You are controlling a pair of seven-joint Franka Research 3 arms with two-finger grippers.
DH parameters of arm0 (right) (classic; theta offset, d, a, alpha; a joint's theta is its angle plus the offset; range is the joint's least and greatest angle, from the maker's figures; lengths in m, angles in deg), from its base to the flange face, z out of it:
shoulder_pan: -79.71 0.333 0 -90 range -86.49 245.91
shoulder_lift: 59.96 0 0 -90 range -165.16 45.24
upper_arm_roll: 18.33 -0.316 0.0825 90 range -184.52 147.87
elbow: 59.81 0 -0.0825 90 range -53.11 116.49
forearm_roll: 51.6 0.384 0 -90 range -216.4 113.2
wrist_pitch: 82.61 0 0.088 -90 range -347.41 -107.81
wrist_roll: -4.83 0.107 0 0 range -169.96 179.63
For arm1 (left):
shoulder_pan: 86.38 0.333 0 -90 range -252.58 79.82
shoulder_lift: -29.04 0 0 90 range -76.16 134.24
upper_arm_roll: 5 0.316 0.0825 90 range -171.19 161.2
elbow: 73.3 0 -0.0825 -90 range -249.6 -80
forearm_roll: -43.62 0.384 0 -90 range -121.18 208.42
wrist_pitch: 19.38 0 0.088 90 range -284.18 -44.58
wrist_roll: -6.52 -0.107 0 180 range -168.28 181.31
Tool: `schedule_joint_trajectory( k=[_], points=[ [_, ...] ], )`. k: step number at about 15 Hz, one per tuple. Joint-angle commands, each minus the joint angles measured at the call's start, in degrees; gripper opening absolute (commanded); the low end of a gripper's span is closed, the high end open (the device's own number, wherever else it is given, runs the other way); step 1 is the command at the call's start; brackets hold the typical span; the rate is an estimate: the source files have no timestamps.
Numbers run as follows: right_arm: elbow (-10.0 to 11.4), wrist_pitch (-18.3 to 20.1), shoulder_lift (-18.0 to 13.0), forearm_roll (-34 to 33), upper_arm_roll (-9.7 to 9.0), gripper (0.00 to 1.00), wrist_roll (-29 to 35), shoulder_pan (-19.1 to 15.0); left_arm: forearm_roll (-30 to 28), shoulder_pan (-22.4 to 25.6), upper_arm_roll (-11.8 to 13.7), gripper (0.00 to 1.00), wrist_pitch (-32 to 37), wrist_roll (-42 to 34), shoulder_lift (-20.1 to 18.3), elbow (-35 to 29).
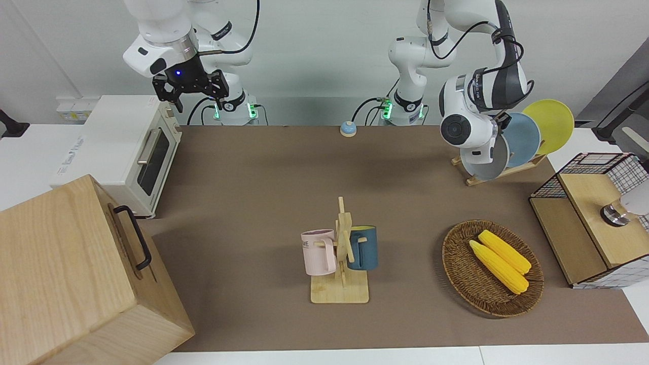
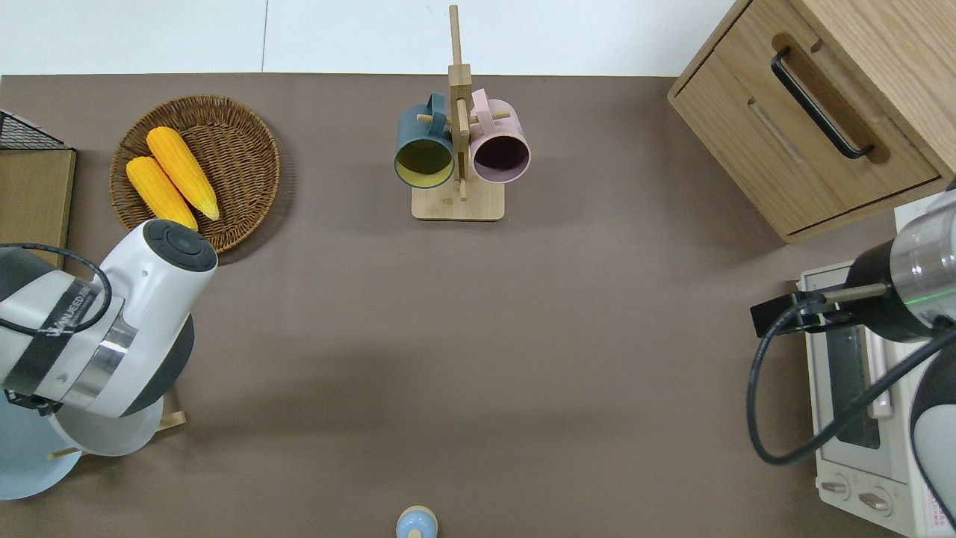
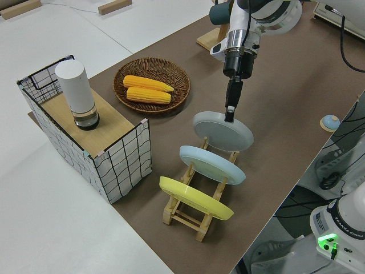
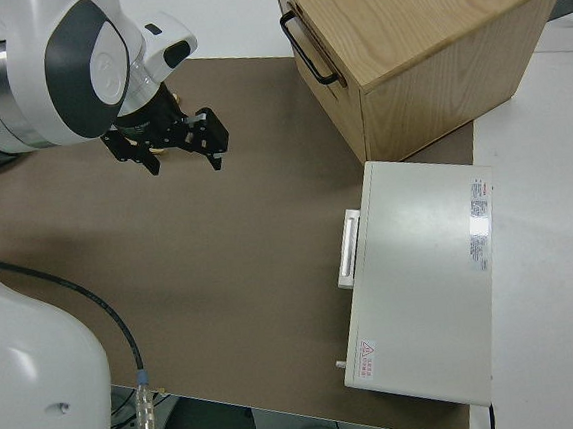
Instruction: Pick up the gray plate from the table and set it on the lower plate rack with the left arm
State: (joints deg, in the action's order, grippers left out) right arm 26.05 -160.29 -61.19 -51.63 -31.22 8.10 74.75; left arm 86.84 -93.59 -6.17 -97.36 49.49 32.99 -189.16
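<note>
left gripper (image 3: 230, 113) pinches smooth round gray plate (image 3: 222, 131) (peg-slotted lower plate rack (image 3: 197, 214)).

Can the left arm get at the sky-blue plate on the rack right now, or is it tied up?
Probably not yet. The left gripper is shut on the gray plate, seated in the rack next to the sky-blue plate; it would have to let go first.

Three plates stand in the lower plate rack (image 3: 197, 220): the gray plate (image 3: 222, 131), a blue plate (image 3: 212, 164), a yellow plate (image 3: 195, 198). Two corn cobs (image 1: 499, 260) lie in one basket (image 1: 459, 274). Two mugs (image 1: 339, 249) hang on one mug tree (image 1: 342, 291).
</note>
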Motion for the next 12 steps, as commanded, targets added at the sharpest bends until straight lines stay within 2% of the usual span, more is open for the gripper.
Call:
schedule_joint_trajectory(
  k=[1,8,10,11,12],
  points=[
    [-0.35,0.87,-0.27,0.2,-0.38,0.99,-0.19,-0.85,0.73,-0.7,0.12,0.0,0.9,1.41,0.35,-0.33],
    [-0.35,0.87,-0.27,0.2,-0.38,0.99,-0.19,-0.76,1.17,-0.79,0.12,0.0,1.34,1.5,0.35,-0.33],
    [-0.35,0.87,-0.27,0.2,-0.38,0.99,-0.19,-0.76,0.55,-0.79,0.03,0.45,1.25,1.67,0.44,-0.33],
    [-0.35,0.87,-0.27,0.2,-0.38,0.99,-0.19,-0.84,0.55,-0.79,0.03,0.86,1.17,1.06,0.44,-0.33],
    [-0.35,0.87,-0.27,0.2,-0.38,0.99,-0.19,-0.76,0.38,-0.79,0.03,0.98,1.17,0.62,0.44,-0.33]
  ],
)
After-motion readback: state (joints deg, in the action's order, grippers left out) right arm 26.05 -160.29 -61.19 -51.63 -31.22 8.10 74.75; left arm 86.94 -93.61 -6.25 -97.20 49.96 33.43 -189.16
